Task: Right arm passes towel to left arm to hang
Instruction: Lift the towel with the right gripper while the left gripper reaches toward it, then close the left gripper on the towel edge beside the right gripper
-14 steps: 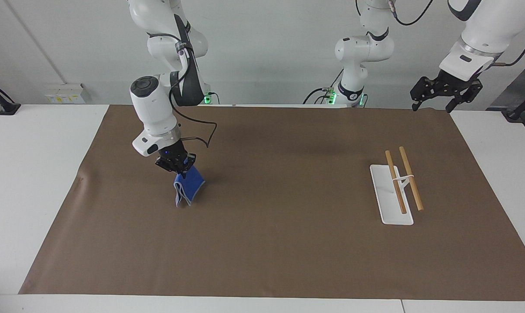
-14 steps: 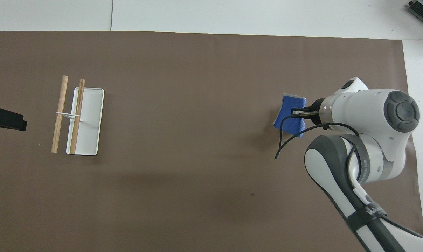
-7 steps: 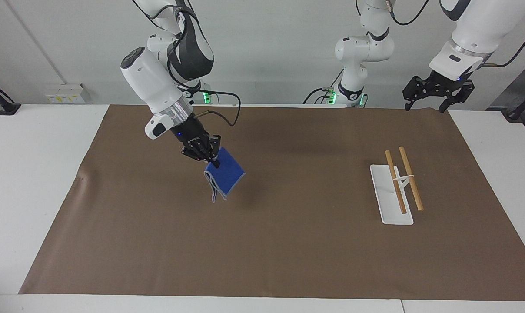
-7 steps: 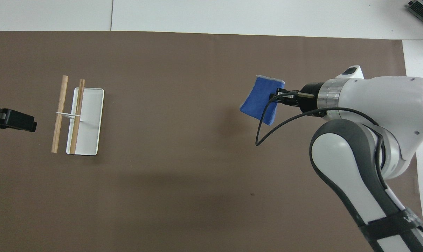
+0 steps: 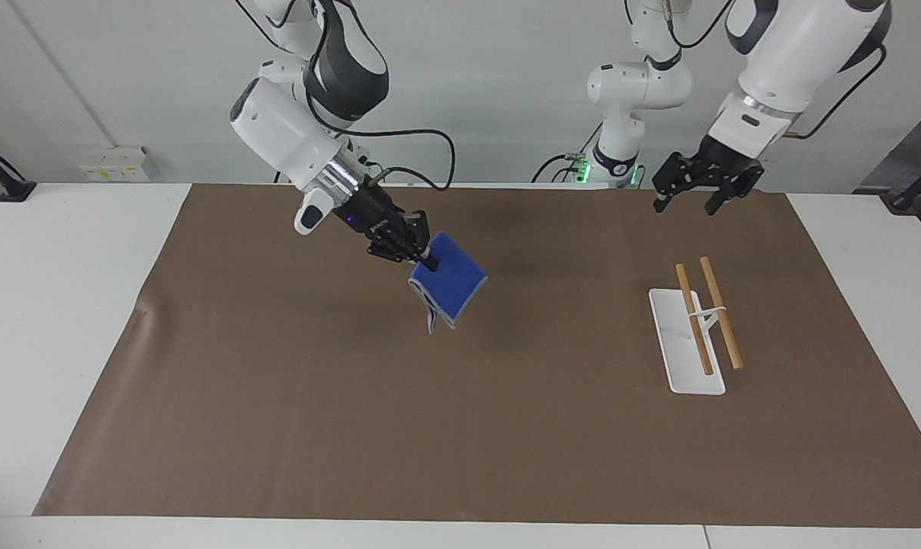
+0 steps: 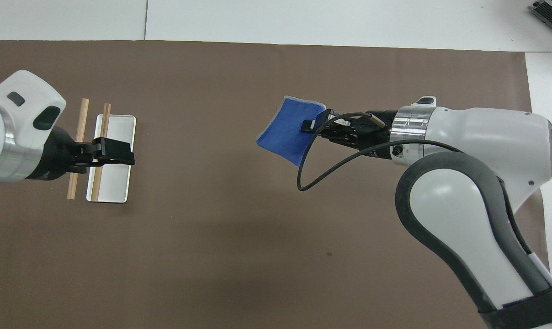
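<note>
My right gripper (image 5: 422,258) is shut on the blue towel (image 5: 451,282) and holds it by one edge in the air over the middle of the brown mat (image 5: 460,427). The towel hangs folded below the fingers; it also shows in the overhead view (image 6: 289,130), with the right gripper (image 6: 313,123) on its edge. My left gripper (image 5: 689,191) is raised with its fingers spread, empty, over the mat near the rack, apart from the towel. In the overhead view the left gripper (image 6: 116,154) covers part of the rack.
A white rack (image 5: 685,341) with two wooden rods (image 5: 720,324) stands on the mat toward the left arm's end; it also shows in the overhead view (image 6: 114,183). A black cable (image 6: 312,176) loops from the right wrist.
My right gripper has lifted the towel off the mat and carried it toward the table's middle. My left gripper has come down and in toward the middle, now above the rack.
</note>
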### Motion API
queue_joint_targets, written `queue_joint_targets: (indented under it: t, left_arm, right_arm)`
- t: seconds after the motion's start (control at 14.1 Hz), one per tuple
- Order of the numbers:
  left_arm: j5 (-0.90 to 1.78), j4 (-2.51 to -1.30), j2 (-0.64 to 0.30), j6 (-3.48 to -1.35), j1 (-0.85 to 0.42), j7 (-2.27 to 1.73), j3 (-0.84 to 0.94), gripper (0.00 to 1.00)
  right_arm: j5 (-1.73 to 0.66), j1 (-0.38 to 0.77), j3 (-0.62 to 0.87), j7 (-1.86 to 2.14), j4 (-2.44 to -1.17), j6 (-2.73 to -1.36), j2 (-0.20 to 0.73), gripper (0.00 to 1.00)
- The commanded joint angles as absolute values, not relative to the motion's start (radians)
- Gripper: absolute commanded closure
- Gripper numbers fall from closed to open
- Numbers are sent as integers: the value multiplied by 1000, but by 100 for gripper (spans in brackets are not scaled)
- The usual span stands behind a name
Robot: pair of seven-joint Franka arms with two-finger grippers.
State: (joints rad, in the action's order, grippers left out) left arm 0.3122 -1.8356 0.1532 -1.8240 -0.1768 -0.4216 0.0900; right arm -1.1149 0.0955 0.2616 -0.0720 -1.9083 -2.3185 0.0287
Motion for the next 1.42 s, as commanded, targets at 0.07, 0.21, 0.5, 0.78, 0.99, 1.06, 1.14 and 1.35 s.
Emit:
queue_joint_targets:
  t: [0.07, 0.21, 0.5, 0.78, 0.99, 1.06, 1.14, 1.35]
  left_arm:
    - [423, -1917, 198, -1998, -230, -613, 78, 0]
    - [452, -1946, 199, -2125, -291, -736, 78, 0]
    - [453, -1986, 209, -2285, -400, -976, 78, 0]
    - [453, -2091, 235, -2497, -495, -1130, 78, 0]
    - [453, -2118, 215, -2601, -521, -1213, 81, 0]
    - [453, -2131, 203, -2661, -531, -1242, 81, 0]
    - [453, -2135, 195, -2699, -546, -1288, 80, 0]
    - [453, -2143, 163, -2776, -555, -1301, 80, 0]
  right_arm:
    - [-1247, 115, 268, -54, -1939, -2318, -5, 100]
    - [-1304, 115, 268, -43, -1956, -2318, -15, 100]
    - [-1319, 115, 267, -12, -1977, -2318, -28, 100]
    - [-1319, 115, 268, -9, -1979, -2319, -28, 100]
    - [-1319, 115, 267, -8, -1979, -2319, -28, 100]
    - [-1319, 115, 267, -8, -1979, -2319, -28, 100]
    - [-1319, 115, 267, -8, -1979, -2319, -28, 100]
    - [-1319, 115, 267, -8, -1979, -2319, -29, 100]
